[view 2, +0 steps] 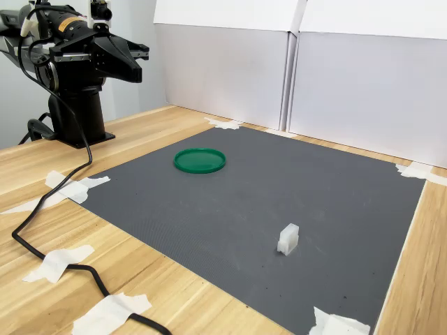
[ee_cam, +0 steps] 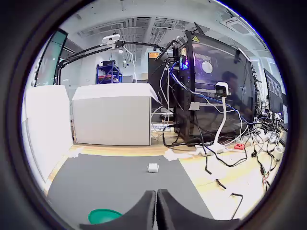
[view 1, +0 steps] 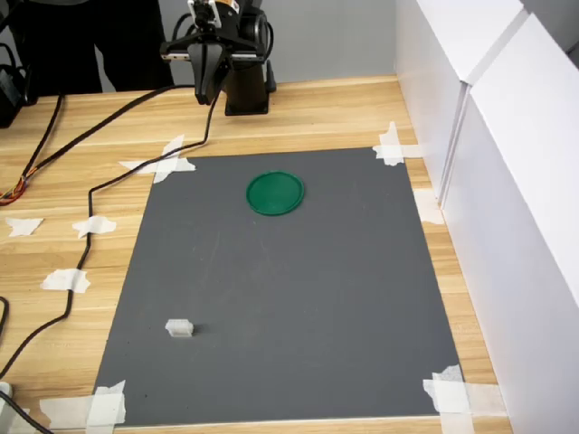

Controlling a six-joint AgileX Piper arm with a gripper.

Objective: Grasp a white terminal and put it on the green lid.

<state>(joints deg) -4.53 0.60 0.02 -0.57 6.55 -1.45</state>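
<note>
First exterior view: the white terminal (view 1: 178, 328) sits alone on the grey mat (view 1: 298, 307) near its front left corner, well apart from the green lid (view 1: 275, 193) lying flat toward the mat's far edge. The tool (view 1: 206, 93) hangs above the wooden worktop (view 1: 326, 113) beyond the mat, its fingers pressed together in the wrist view, holding nothing.

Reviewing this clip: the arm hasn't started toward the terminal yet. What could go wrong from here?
1. The white terminal is tiny and lies far from the gripper, near the mat's opposite edge; a slightly off grasp may knock it away.
2. The gripper's jaws look shut in the wrist view; it must open before descending.
3. The green lid is loose and thin-rimmed; a rough placement may shift it or let the terminal bounce off.
</note>
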